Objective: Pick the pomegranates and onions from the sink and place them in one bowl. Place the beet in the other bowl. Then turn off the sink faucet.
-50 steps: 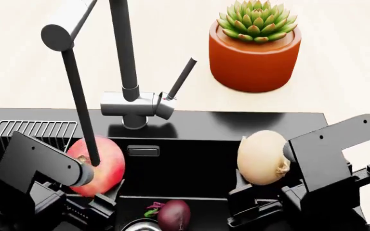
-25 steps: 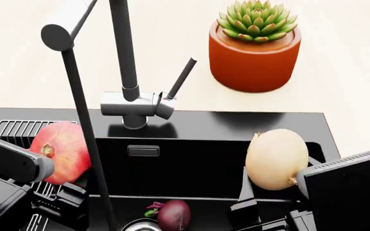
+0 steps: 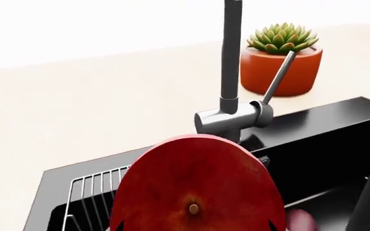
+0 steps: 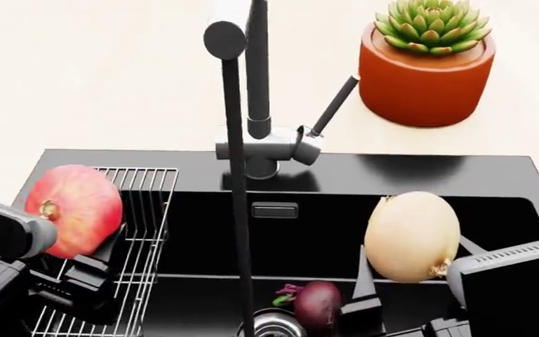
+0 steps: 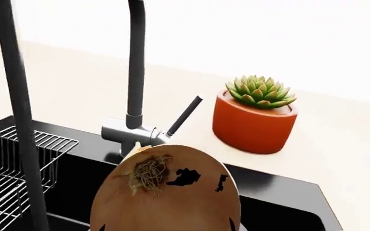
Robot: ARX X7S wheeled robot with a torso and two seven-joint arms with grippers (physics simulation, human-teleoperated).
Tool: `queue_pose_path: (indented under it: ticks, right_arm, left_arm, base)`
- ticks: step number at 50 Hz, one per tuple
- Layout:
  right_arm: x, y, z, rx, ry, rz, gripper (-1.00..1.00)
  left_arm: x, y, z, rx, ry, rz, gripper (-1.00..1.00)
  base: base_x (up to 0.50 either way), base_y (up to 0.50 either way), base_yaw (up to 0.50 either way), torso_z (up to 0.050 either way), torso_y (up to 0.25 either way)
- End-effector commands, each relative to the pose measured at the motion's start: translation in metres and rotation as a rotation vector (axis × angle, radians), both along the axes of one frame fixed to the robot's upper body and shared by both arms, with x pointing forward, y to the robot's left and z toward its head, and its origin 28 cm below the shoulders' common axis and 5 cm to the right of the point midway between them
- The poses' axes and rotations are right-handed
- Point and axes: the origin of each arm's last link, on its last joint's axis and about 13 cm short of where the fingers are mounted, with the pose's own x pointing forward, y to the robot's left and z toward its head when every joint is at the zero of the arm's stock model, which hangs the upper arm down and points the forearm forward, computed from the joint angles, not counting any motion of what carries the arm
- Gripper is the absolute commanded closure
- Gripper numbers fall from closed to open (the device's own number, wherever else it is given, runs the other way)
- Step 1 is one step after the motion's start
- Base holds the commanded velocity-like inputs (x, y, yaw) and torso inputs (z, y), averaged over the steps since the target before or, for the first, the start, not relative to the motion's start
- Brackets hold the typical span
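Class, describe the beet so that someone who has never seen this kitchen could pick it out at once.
Start at the black sink set into the pale counter and look down at its floor, just beside the round steel drain. The beet lies there: a dark purple-maroon root with a small pink-green stem tuft, smaller and duller than the red pomegranate and tan onion held above.

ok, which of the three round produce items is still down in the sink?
The beet, dark purple-maroon, sitting by the drain strainer. The pomegranate is up in the left pincer and the onion in the right pincer.
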Motion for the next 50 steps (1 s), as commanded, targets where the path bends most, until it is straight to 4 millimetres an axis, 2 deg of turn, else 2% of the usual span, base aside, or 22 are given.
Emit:
queue_pose_path:
  ticks: [1, 13, 29, 33, 34, 40, 50]
  right_arm:
    - [-0.004, 0.000, 0.002, -0.001, -0.026, 0.002, 1.00]
    - [-0.002, 0.001, 0.002, -0.007, -0.021, 0.009, 1.00]
    - [-0.002, 0.002, 0.003, -0.007, -0.023, 0.009, 1.00]
    - [-0.002, 0.003, 0.001, -0.004, -0.020, 0.010, 1.00]
    - [-0.002, 0.003, 0.000, -0.001, -0.020, 0.010, 1.00]
    - [-0.002, 0.003, 0.000, -0.011, -0.014, 0.012, 1.00]
    - [0.000, 0.004, 0.000, -0.007, -0.027, 0.016, 1.00]
  left_arm:
    - [0.000, 0.006, 0.008, -0.056, -0.004, -0.014, 1.00]
    - [0.000, -0.002, 0.007, -0.060, -0.010, -0.003, 1.00]
    - [-0.007, 0.017, 0.013, -0.071, -0.020, 0.004, 1.00]
    - [-0.008, 0.016, 0.013, -0.068, -0.019, -0.001, 1.00]
    - [-0.006, 0.006, 0.011, -0.068, -0.020, -0.002, 1.00]
    - [-0.005, 0.008, 0.012, -0.069, -0.022, 0.003, 1.00]
    - [-0.006, 0.007, 0.014, -0.073, -0.029, 0.005, 1.00]
  base:
    - [0.00, 0.50, 0.00, 0.000, 0.000]
    - [0.00, 0.50, 0.00, 0.001, 0.000]
    - [-0.13, 0.50, 0.00, 0.000, 0.001]
    - [-0.47, 0.37, 0.00, 0.000, 0.000]
    - [-0.50, 0.26, 0.00, 0.000, 0.000]
    - [-0.36, 0.43, 0.00, 0.000, 0.000]
    - [-0.01, 0.50, 0.00, 0.000, 0.000]
